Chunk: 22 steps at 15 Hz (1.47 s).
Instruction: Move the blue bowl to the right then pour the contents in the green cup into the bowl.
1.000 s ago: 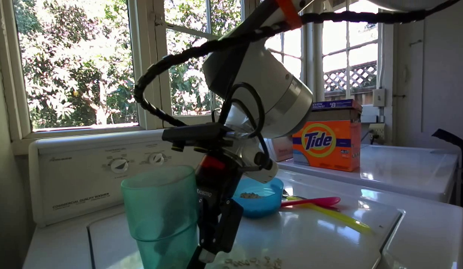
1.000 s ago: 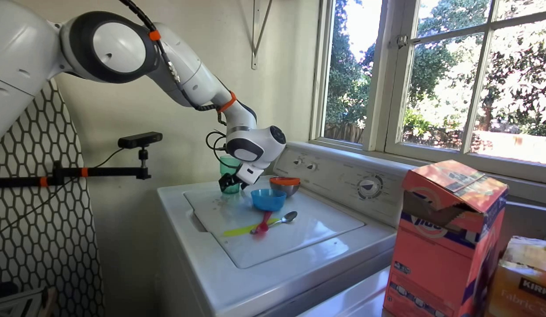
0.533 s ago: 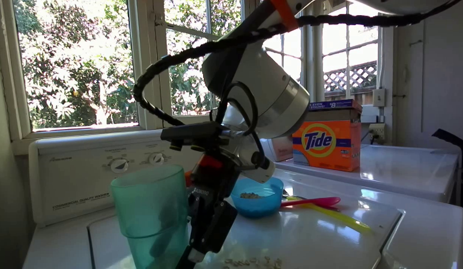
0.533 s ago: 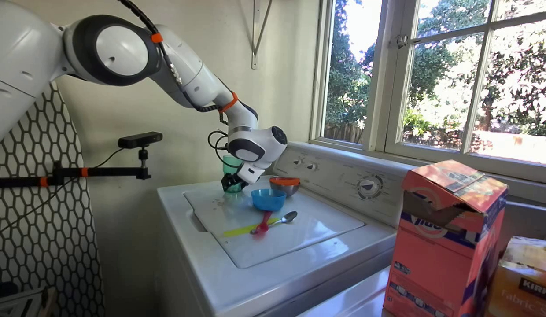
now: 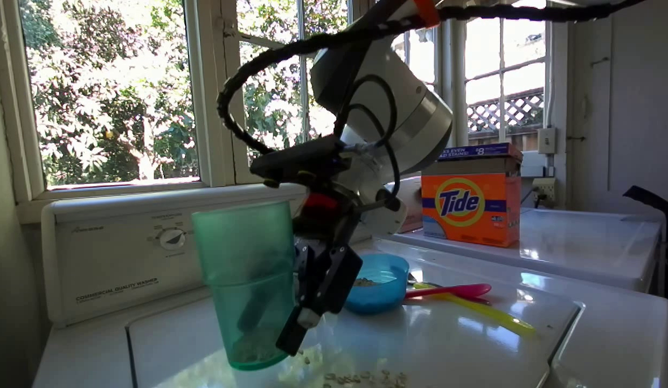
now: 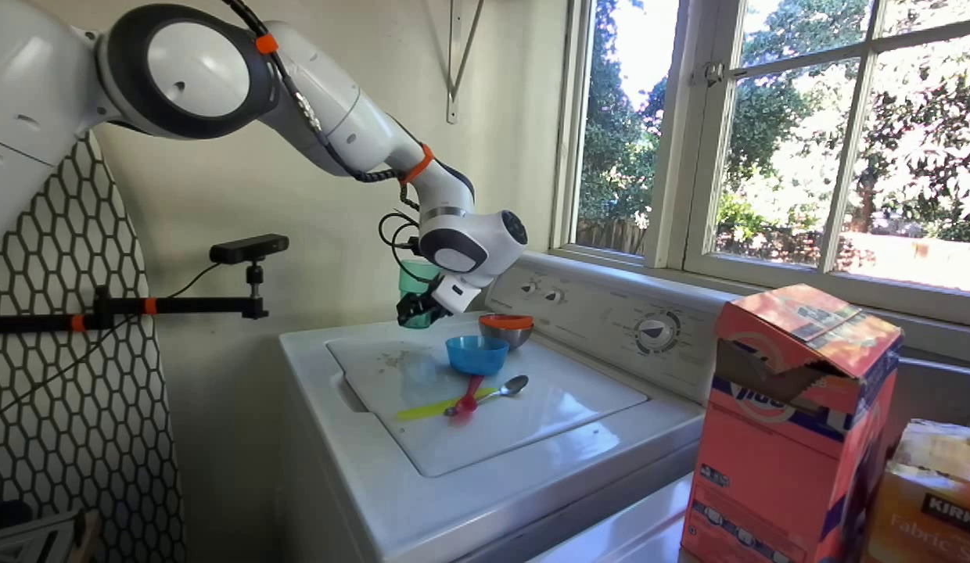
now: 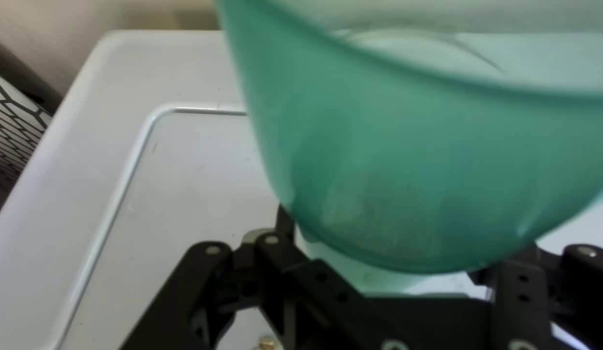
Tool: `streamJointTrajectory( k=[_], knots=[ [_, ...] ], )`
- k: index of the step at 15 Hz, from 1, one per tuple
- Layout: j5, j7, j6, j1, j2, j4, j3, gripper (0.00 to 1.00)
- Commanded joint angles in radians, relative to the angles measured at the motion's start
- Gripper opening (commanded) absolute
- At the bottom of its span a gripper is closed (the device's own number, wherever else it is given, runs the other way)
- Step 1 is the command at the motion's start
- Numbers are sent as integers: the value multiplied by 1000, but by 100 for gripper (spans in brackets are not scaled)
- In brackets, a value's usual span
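The fingers stand apart by the width of the cup, one on each side of its lower part, and they have hold of it. The cup seems to be clear of the worktop. It is nearly upright; in an exterior view its long axis leans slightly, with the mouth away from the blue bowl. The blue bowl stands on the worktop near the fingers, lower than them, on the side toward the Tide box. I judge that the pour needs the cup brought over to that side, then its mouth tipped the same way.

The cup is translucent teal plastic, narrower at the base, with a ridge around it and pale bits at the bottom. The blue bowl is round, shallow, smooth plastic, with similar bits inside. Scattered bits lie below the fingers on the glossy white surface; these look dry and light, so quick tipping may spill more.
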Motion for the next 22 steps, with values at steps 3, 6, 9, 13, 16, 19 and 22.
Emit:
streamJointTrajectory(
  k=[3,6,9,13,16,19,22],
  knots=[
    [-74,-22,-193,-31,-118,-12,-29,50],
    [-177,-44,-270,-28,-186,-21,-52,50],
    [-348,-36,-213,-12,-233,-30,-73,50],
    [-561,-17,-160,-5,-260,-36,-81,50],
    [-701,29,-51,10,-258,-46,-86,50],
    [-839,135,58,35,-237,-42,-94,50],
    [-1006,255,121,66,-225,-35,-110,50]
  ],
)
